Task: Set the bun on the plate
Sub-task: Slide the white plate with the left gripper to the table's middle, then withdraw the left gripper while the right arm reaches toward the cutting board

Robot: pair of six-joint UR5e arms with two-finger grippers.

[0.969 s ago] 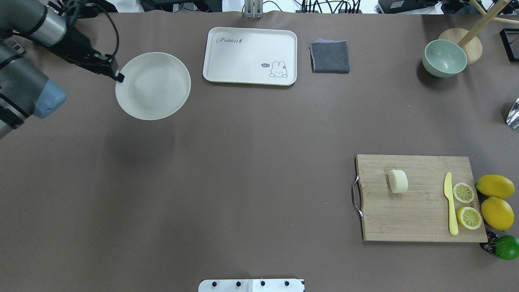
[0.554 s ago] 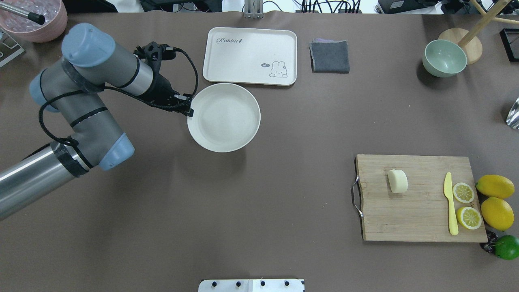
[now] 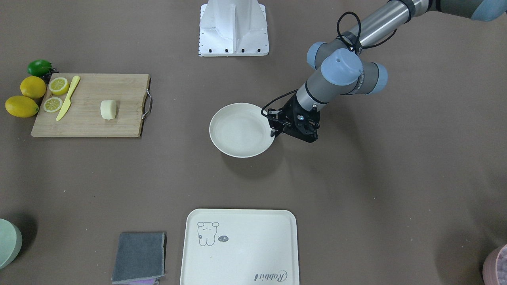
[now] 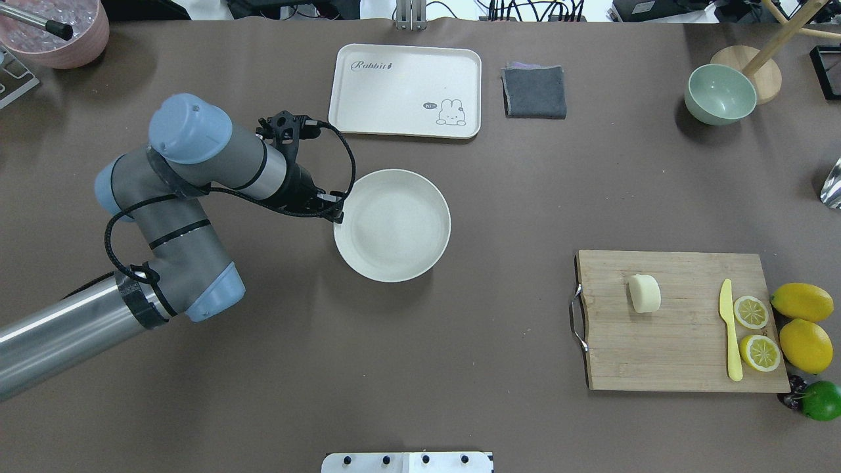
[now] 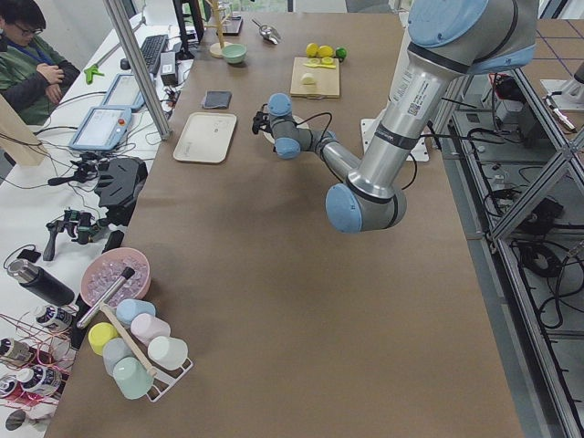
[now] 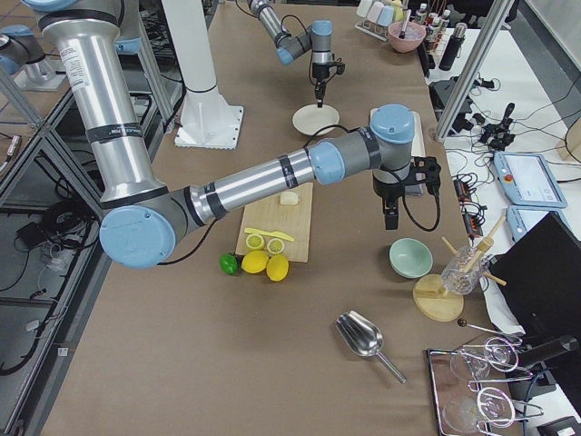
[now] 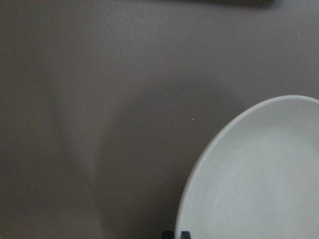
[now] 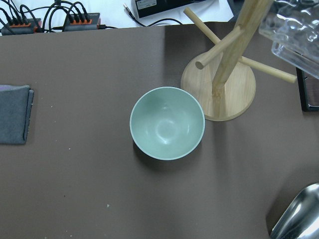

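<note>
Near the table's front right corner a wooden cutting board (image 4: 657,355) carries the bun (image 4: 644,293), which lies on its side on the board's left half, with a yellow knife (image 4: 729,328) and two lemon halves (image 4: 751,312) towards the board's right edge. The bun is well apart from both grippers, with nothing touching it. Two whole lemons (image 4: 801,302) and a lime (image 4: 821,401) sit just off the board, by the table's right edge. Farther in, around the table's middle, the left gripper (image 4: 336,215) has its jaws pinched nearly together on the left rim of the plate (image 4: 394,226). The plate looks level, and its offset shadow suggests it is off the table. Along the far edge stand a cream tray (image 4: 394,98), a folded grey cloth (image 4: 534,92) and a green bowl (image 4: 719,94). The right gripper (image 6: 389,222) hangs over the far right corner near that bowl; how its jaws stand cannot be told.
</note>
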